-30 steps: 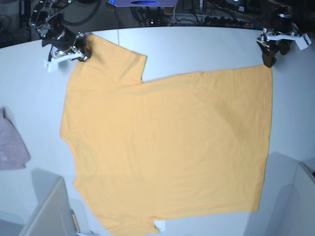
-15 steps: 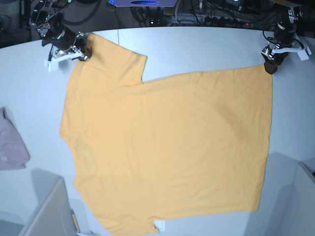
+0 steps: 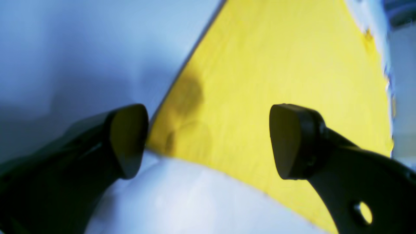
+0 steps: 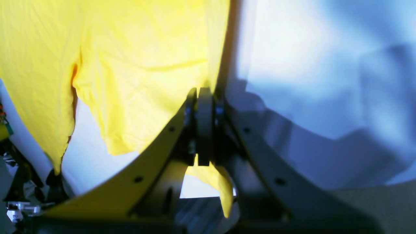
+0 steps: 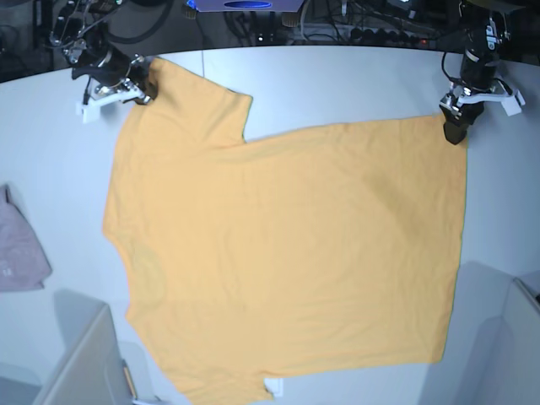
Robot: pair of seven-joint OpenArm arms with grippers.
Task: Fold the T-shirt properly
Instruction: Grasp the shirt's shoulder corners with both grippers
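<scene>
My right gripper (image 4: 202, 97) is clenched tight on the T-shirt (image 5: 287, 253), pinching the edge of a sleeve: from my right wrist the two fingers stand pressed flat together with yellow cloth passing between them, a small tongue of fabric hanging out below the pinch and the rest of the sleeve spreading away ahead and to one side of the fingers. In the base view that gripper (image 5: 139, 89) sits at the shirt's far corner, on the sleeve that juts out from the body. My left gripper (image 3: 208, 139) is released, its jaws standing wide apart with nothing between the pads; from my left wrist, one dark fingertip (image 3: 128, 139) lies just outside the shirt's edge over the white table (image 3: 65, 48), and the other fingertip (image 3: 292, 139) is over the yellow cloth, so the corner of the hem lies right between and ahead of my open fingers. I cannot tell whether either tip touches the fabric. In the base view this left gripper (image 5: 456, 126) points down at the shirt's other far corner. The shirt itself lies spread flat and mostly smooth on the table, stretching away from both of my grippers toward the near edge. Well off to the side of my right arm, a small pinkish cloth (image 5: 18, 249) lies on the table, apart from the shirt.
</scene>
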